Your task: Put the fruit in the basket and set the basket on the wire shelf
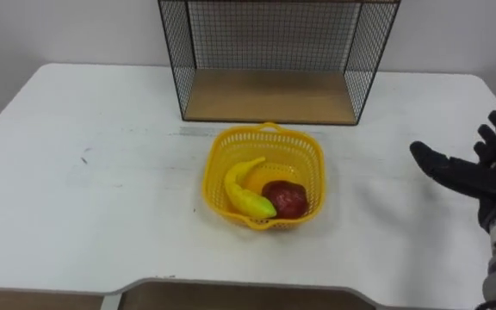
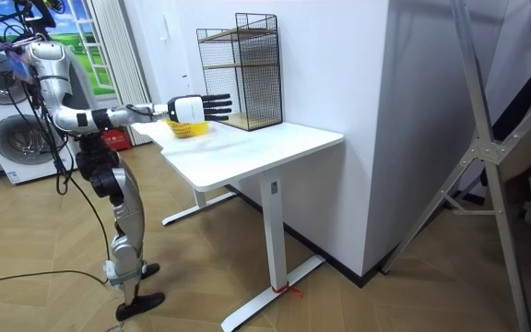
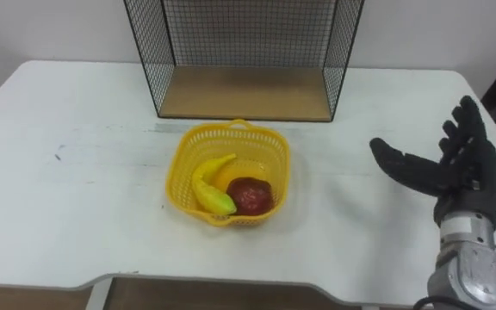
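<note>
A yellow plastic basket (image 1: 310, 162) (image 3: 275, 155) sits on the white table (image 1: 84, 207), just in front of the wire shelf (image 1: 269, 95) (image 3: 244, 90). Inside it lie a yellow banana (image 1: 245, 190) (image 3: 207, 187) and a dark red fruit (image 1: 287, 199) (image 3: 250, 195). My right hand (image 1: 476, 168) (image 3: 450, 172) hovers open over the table, well to the right of the basket, fingers spread and touching nothing. In the room view the basket (image 2: 188, 128) shows partly behind that outstretched hand (image 2: 201, 108).
The wire shelf has a wooden floor (image 1: 265, 96) and mesh sides, open toward me. The table's front edge has a cut-out (image 1: 239, 294). In the room view I stand at the table's front edge, a washing machine (image 2: 3, 111) behind me.
</note>
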